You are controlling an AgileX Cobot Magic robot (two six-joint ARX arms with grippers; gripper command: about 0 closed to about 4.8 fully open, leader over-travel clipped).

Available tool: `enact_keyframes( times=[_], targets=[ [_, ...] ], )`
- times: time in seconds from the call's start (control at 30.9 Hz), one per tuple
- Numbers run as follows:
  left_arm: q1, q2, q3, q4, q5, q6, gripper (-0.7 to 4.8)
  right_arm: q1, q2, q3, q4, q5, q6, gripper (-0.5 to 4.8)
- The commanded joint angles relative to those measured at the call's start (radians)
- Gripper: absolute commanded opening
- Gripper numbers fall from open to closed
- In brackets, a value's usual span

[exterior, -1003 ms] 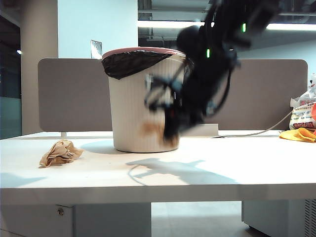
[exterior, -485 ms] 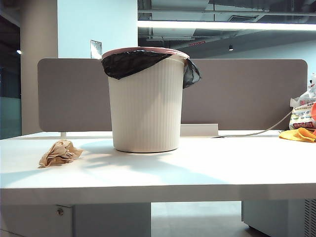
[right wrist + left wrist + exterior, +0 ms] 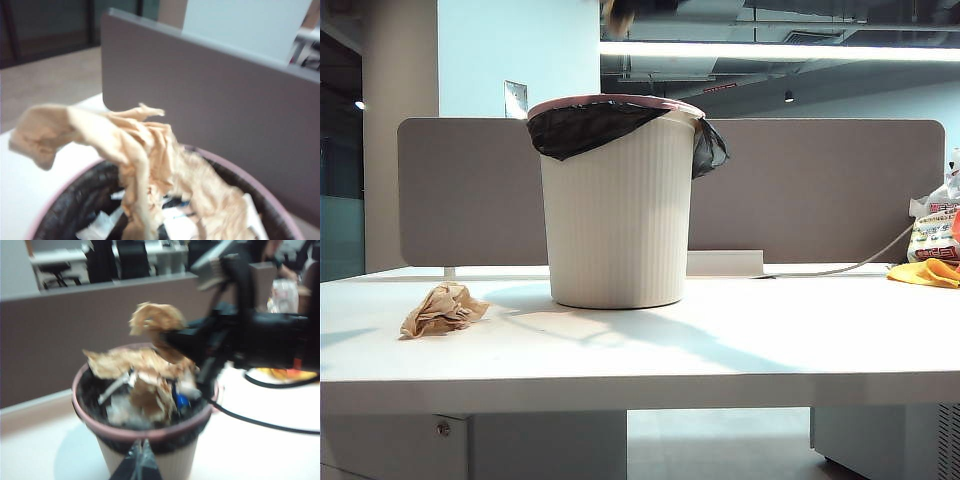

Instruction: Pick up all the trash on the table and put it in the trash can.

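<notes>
The trash can [image 3: 615, 200], cream ribbed with a pink rim and black liner, stands mid-table [image 3: 770, 340]. One crumpled tan ball of trash [image 3: 442, 310] lies on the table to its left. My right gripper [image 3: 170, 340] is shut on another tan piece of trash [image 3: 156, 320], held just above the can's opening. In the right wrist view this trash [image 3: 125, 145] hangs over the rim [image 3: 260, 190] and hides the fingers. It barely shows at the exterior view's upper edge [image 3: 618, 15]. My left gripper [image 3: 141, 456] is shut and empty, beside the can and facing its rim [image 3: 150, 432]. More paper fills the can.
A grey-brown partition [image 3: 820, 190] runs behind the can. A white printed bag [image 3: 932, 230] and an orange cloth [image 3: 925, 272] sit at the far right, with a cable [image 3: 840, 268] leading to them. The right arm's black cable [image 3: 260, 422] hangs in the air.
The right arm, blurred in front of the can a second ago, has risen out of the exterior view with the trash. The ball on the table has not moved.
</notes>
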Motion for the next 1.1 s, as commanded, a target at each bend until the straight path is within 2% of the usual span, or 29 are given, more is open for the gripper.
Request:
enact_keyframes(
  times=[0.03, 0.16, 0.19, 0.26, 0.39, 0.49, 0.65, 0.74, 0.81, 0.97, 1.1],
  targets=[
    [0.000, -0.003, 0.003, -0.041, 0.007, -0.003, -0.05, -0.003, 0.043, 0.006, 0.009, -0.007, 0.013, -0.02],
    [0.001, -0.003, 0.003, -0.066, 0.006, 0.006, -0.05, -0.004, 0.072, 0.006, -0.003, -0.007, 0.013, 0.01],
    [0.001, -0.003, 0.003, -0.070, 0.006, 0.012, -0.05, -0.004, 0.072, 0.006, -0.009, -0.007, 0.013, 0.18],
    [0.001, -0.003, 0.003, -0.074, 0.006, 0.017, -0.05, -0.002, 0.071, 0.006, -0.010, -0.007, 0.013, 0.91],
    [0.002, 0.000, 0.003, -0.073, 0.003, 0.016, -0.05, -0.002, 0.068, 0.021, -0.006, -0.007, 0.008, 3.36],
    [0.006, 0.001, 0.003, -0.072, 0.003, 0.016, -0.05, -0.002, 0.068, 0.046, -0.014, -0.002, 0.003, 4.09],
    [0.011, 0.004, 0.003, -0.074, 0.003, 0.016, -0.05, -0.001, 0.066, 0.088, -0.026, -0.004, 0.002, 4.23],
    [0.011, -0.005, 0.004, -0.083, -0.003, 0.016, -0.05, 0.002, 0.047, 0.126, -0.110, -0.053, 0.006, 4.23],
    [0.011, -0.020, 0.004, -0.097, -0.043, 0.016, -0.05, 0.015, 0.029, 0.145, -0.169, -0.068, 0.009, 4.23],
    [0.011, -0.076, 0.004, -0.211, -0.170, 0.016, -0.05, 0.072, -0.018, 0.148, -0.222, -0.068, 0.045, 4.23],
    [0.011, -0.129, 0.003, -0.317, -0.193, 0.016, -0.05, 0.141, -0.050, 0.148, -0.296, -0.068, 0.060, 4.22]
  ],
)
